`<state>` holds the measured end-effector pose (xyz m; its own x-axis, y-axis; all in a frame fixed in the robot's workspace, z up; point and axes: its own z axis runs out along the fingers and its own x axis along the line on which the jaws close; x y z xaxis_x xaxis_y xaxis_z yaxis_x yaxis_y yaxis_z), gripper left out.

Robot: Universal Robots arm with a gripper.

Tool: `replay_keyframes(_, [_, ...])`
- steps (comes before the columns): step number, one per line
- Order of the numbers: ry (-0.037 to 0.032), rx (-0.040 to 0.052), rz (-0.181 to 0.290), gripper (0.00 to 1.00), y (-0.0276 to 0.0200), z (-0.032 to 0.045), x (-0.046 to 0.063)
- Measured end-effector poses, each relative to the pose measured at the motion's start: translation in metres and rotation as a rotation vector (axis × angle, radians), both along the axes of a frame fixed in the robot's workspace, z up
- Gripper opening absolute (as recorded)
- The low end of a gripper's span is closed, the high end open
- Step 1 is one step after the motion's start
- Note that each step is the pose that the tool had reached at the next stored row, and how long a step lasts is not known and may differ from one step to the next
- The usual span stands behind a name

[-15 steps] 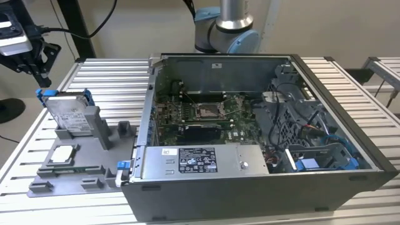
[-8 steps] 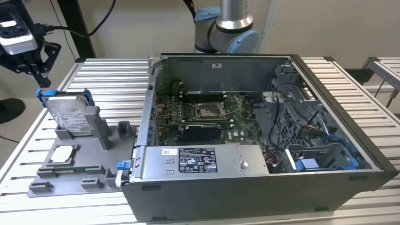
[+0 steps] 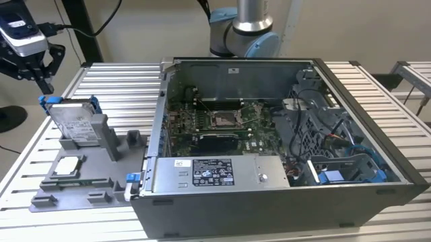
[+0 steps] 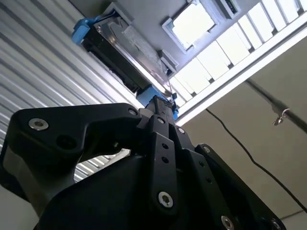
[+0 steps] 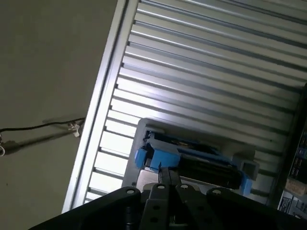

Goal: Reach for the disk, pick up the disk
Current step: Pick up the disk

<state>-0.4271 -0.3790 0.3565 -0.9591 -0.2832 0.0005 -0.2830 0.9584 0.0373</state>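
- Slatted metal table (image 3: 121, 85) across the exterior view, pale wall behind, and everything is laid out on those silver ribs.
- Up in that view's left corner hangs the black hand (image 3: 32, 75), a grey camera block strapped to its top. Open or closed? It is closed.
- It sits right over the upper end of the disk (image 3: 74, 121), very close to the blue corner of its frame. I cannot tell whether the two are touching.
- The disk is well over on the exterior view's left, propped on edge and leaning back in a grey holder (image 3: 101, 133), white label facing the camera, blue frame at both top corners.
- In the first wrist view the black linkage of the hand (image 5: 165, 175) lines up on the blue end of the disk (image 5: 206, 165). The second wrist view has the same meeting from the other side, hand (image 4: 160, 103) at the blue corner of the disk's frame.
- The holder rises from a flat grey tray (image 3: 88, 194). Nearer the camera on that tray lies a small square silver chip (image 3: 67, 165).
- Just beside the tray, toward the exterior view's right, stands an open computer case (image 3: 269, 217), green board and cables showing inside.
- A long silver box (image 3: 215, 174) with a black-and-white label runs along its near side.
- Behind the case rises the base of the arm (image 3: 246, 30), silver and pale blue.
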Motion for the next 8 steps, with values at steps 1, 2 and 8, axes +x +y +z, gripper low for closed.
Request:
replay_keyframes(1, [0.0000, 0.0000, 0.018, 0.00, 0.0000, 0.0000, 0.0000])
replay_keyframes(2, [0.0001, -0.0001, 0.036, 0.00, 0.0000, 0.0000, 0.0000])
replay_keyframes(8, [0.0001, 0.0000, 0.146, 0.00, 0.0000, 0.0000, 0.0000])
